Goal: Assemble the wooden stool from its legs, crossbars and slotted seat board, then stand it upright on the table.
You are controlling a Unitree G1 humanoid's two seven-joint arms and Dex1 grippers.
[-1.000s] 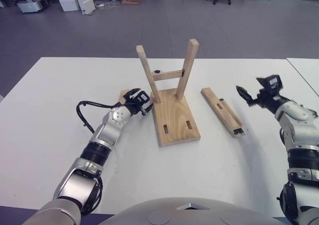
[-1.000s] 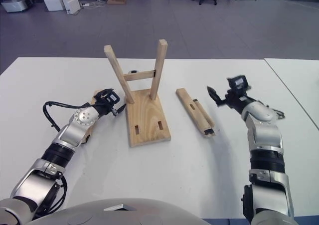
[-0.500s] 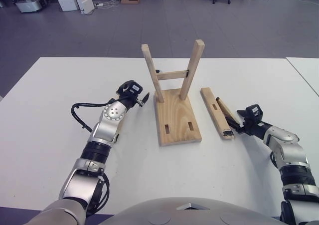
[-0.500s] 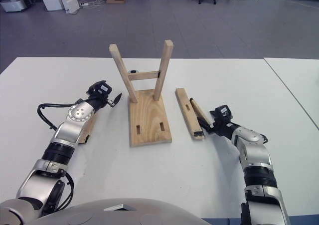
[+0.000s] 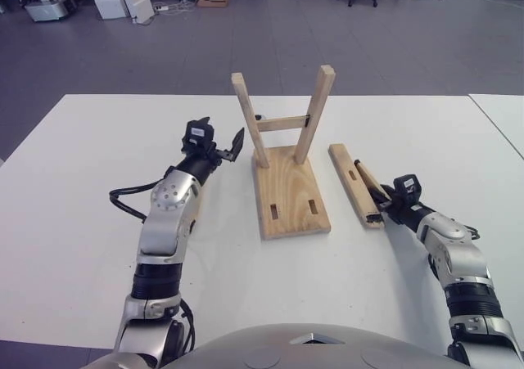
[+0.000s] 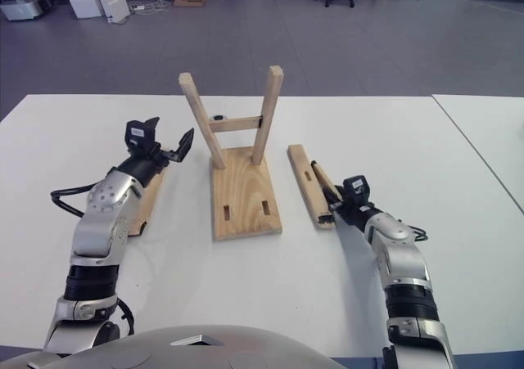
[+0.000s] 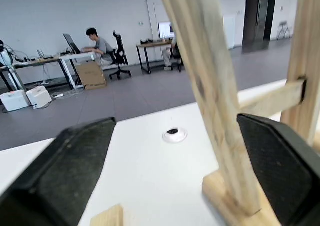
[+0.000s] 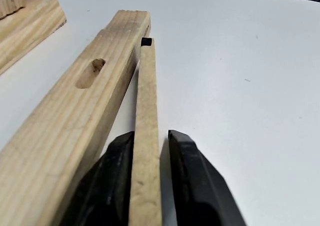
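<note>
On the bench [image 5: 82,140], my right end effector [image 8: 148,142] pinched a crossbar [image 8: 146,85] beside a loose leg [image 8: 85,100]; my left end effector [image 5: 217,141] hung spread.

spare leg [image 6: 149,202]: mostly under left arm | crossbar [image 8: 146,105]: near end cut off

We can read no text, number or sign here. A small pale label [image 5: 195,128] sits on the left claw [image 5: 219,137], left of the seat board [image 5: 291,193]. A second label [image 5: 404,184] sits on the right claw [image 5: 379,197] gripping the crossbar [image 8: 147,110], right of that board. Both are too small for us to make out.
</note>
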